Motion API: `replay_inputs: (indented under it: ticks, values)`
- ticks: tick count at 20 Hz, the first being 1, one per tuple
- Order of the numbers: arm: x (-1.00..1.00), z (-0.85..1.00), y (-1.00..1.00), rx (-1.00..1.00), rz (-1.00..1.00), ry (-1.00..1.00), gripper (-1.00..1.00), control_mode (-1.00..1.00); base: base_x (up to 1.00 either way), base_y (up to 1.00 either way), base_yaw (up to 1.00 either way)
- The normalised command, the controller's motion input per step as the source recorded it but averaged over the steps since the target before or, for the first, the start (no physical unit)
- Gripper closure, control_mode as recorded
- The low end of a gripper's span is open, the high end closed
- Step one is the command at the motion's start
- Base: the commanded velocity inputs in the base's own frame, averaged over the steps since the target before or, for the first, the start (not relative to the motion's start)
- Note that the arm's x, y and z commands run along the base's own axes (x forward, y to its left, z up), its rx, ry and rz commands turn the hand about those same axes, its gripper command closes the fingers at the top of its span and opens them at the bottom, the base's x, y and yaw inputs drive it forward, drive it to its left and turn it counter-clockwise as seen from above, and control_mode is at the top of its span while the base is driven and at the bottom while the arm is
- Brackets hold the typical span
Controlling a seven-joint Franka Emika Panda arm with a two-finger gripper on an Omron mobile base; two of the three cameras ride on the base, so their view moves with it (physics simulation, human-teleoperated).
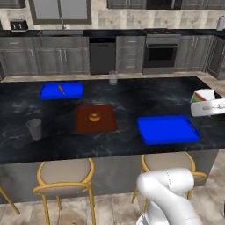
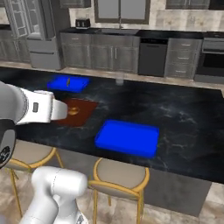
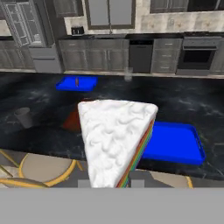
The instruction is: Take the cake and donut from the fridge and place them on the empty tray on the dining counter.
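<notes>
The pincer [image 3: 111,183] is clamped on the cake [image 3: 114,139], a wedge slice with swirled, rough white icing on its broad face and thin rainbow layers along one edge. In the hand view the wedge's wide end is at the top and its long axis narrows down toward the finger tips. In the left base view the cake [image 1: 202,96] is at the right edge, held over the right end of the tabletop [image 1: 110,140], a glossy black marbled slab with a plain grey front. The large tray [image 1: 168,129] is flat, bright blue, rectangular with a raised rim, lying bare near the tabletop's front edge, just left of and below the cake. Left of it lies a brown rectangular tray [image 1: 96,118] bearing a round orange-brown pastry [image 1: 94,117]. Farther back sits a smaller blue tray [image 1: 61,91]. A grey cup [image 1: 34,128] stands at the left. No writing is readable.
</notes>
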Motion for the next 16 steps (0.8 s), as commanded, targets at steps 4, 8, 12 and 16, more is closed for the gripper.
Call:
replay_inputs:
  ticks: [4,8,12,16]
  values:
    - [0.0,0.0,0.0,0.0,0.0,0.0,1.0,1.0,-0.13,-1.0,0.05]
    - [0.0,0.0,0.0,0.0,0.0,0.0,1.0,1.0,0.65,-0.51,0.0]
    - [0.0,0.0,0.0,0.0,0.0,0.0,1.0,1.0,1.0,-0.11,-0.01]
    - [0.0,0.0,0.0,0.0,0.0,0.0,1.0,1.0,1.0,-0.3,-0.28]
